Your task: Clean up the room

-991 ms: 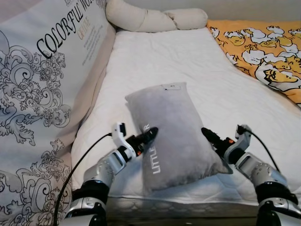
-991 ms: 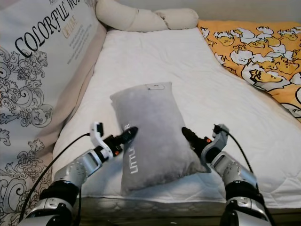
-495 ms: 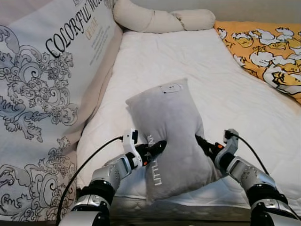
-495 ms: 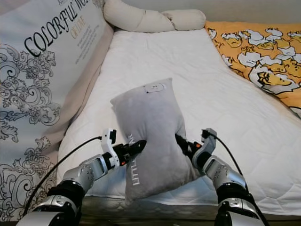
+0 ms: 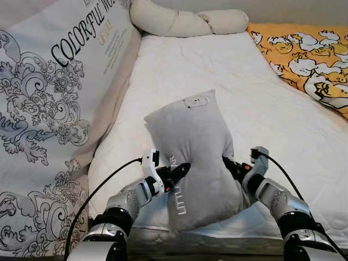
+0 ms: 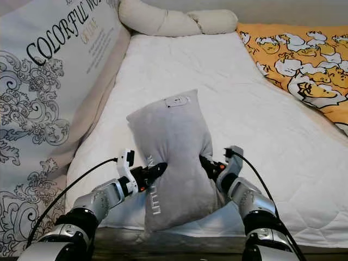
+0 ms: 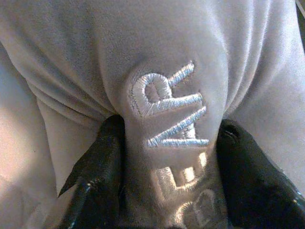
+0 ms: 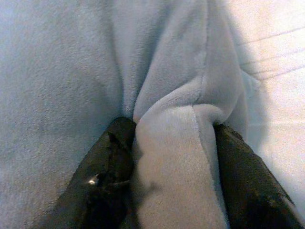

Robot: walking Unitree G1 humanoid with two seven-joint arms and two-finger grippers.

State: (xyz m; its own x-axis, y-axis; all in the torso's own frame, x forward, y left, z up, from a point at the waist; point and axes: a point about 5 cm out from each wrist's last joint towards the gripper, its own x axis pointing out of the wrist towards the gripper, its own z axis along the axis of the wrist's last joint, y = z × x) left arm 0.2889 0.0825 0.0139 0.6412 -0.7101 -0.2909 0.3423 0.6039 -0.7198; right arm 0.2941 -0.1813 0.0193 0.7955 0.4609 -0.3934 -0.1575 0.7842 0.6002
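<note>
Fingers of both grippers pinch grey pillow [image 5: 196, 147] over white mattress [image 5: 261, 98].

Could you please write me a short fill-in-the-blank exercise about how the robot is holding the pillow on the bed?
1. Both grippers are shut on the ____ pillow.
2. The left gripper pinches the pillow beside its embroidered ____.
3. The pillow rests on the ____ mattress.
4. Beyond the right gripper lies a blanket coloured ____.

Missing words: grey; lettering; white; orange
</note>
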